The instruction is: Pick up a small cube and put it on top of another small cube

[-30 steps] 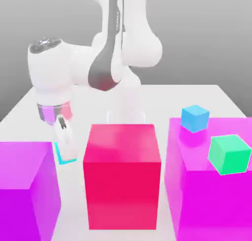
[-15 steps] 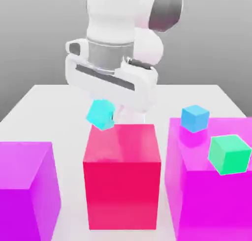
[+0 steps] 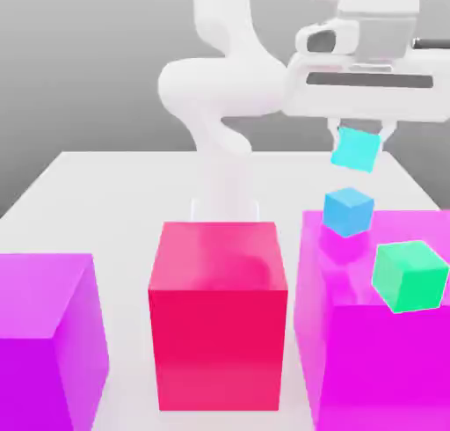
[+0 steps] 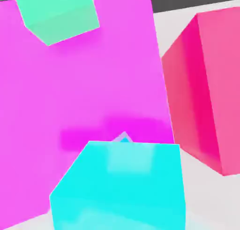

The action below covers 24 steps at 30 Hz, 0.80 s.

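Hanging above the magenta block [image 3: 378,332] on the exterior view's right, the gripper [image 3: 358,139] has its fingers pinched onto the small cube [image 3: 355,149], the tiny cyan one, which is carried clear of every surface and sits tilted between them; another small cube [image 3: 348,211], the sky-blue one, rests on the magenta block's top almost straight below, apart from the carried cube and a shade toward the exterior view's left of it; so the coming move looks to be mostly a descent, with a slight shift that way and probably a levelling of the tilt so the faces meet flat; in the hand view the small cube [image 4: 122,187] covers nearly all of its target, only a pale blue corner [image 4: 123,137] peeking past its edge, which suggests the alignment is close; the green cube [image 3: 410,276] stands near on the same block, toward the camera, and the red block [image 3: 218,315] stands separately on the counter [image 3: 88,178].
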Each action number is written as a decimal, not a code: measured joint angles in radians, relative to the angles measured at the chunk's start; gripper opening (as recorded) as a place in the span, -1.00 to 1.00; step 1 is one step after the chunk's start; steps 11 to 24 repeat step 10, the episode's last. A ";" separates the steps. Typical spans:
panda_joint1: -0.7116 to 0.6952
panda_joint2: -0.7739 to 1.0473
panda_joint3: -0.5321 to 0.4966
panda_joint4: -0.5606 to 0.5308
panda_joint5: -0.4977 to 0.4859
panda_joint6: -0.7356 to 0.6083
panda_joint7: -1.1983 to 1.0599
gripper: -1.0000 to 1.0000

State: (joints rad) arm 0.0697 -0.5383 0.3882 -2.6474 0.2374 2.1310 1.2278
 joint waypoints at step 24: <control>-0.003 -0.038 -0.018 0.063 -0.015 -0.102 0.002 1.00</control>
